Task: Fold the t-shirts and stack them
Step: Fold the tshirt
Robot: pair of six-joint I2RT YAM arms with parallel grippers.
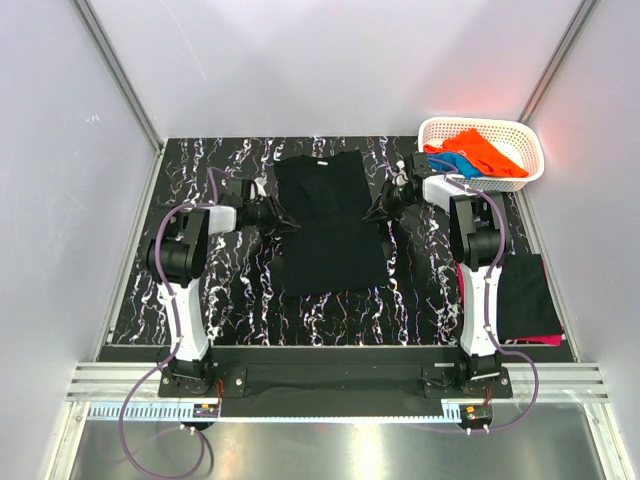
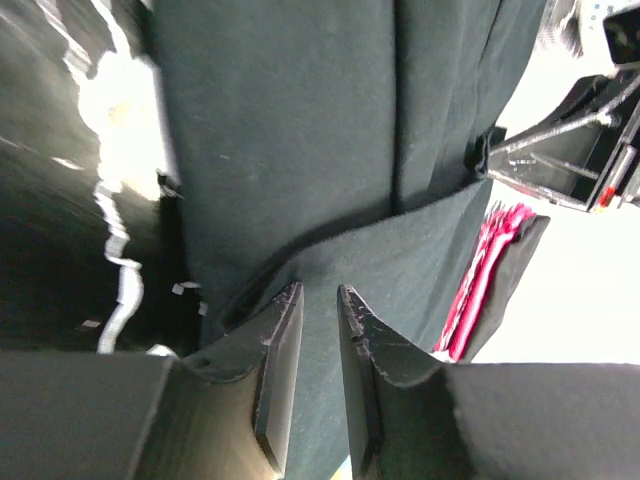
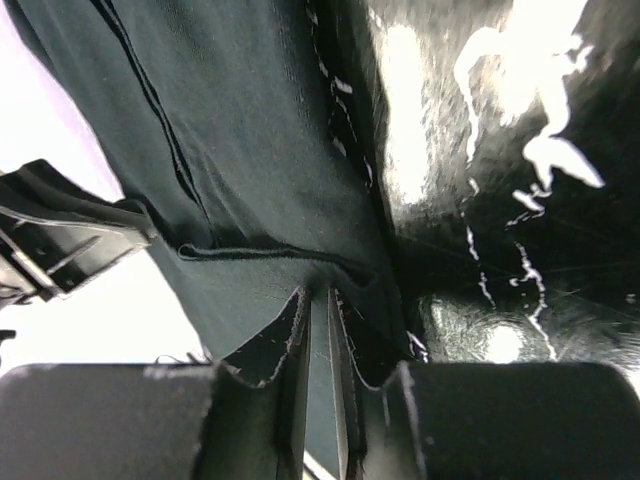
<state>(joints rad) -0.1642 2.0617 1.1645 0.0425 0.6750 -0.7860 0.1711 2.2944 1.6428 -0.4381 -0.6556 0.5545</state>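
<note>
White lattice basket at far right corner, black marbled tabletop.

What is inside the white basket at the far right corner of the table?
An orange t-shirt and a blue t-shirt lie in the white basket. Whatever is under them is covered and cannot be seen.

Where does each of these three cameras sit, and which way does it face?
Top external: above and behind, looking down on the table, black t-shirt and both whole arms.
Left wrist: on the left arm, looking along the left gripper at the shirt.
Right wrist: likewise, along the right gripper.
Shared: both wrist views show the black t-shirt.
</note>
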